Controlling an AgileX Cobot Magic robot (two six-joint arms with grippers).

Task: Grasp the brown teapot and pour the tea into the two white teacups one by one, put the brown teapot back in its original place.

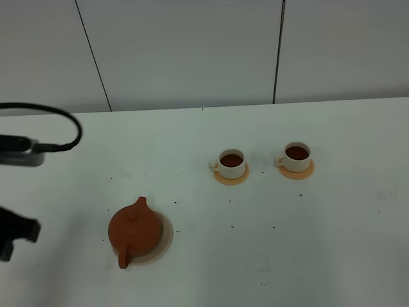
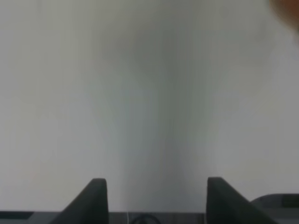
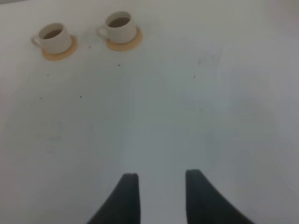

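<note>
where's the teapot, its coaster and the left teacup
brown teapot (image 1: 134, 229), exterior high view, on its round body
coaster (image 1: 167, 235), exterior high view, on its bare right rim
left teacup (image 1: 232, 165), exterior high view, on its front wall

A robot test lab, by the look of it: a bare white desk (image 1: 287, 256) against plain grey wall panels (image 1: 185, 51) split by dark seams. Left of the teapot (image 1: 134, 230), a black arm (image 1: 16, 233) with a looping cable (image 1: 64, 118) reaches in. Nothing homely surrounds the tea set.
</note>
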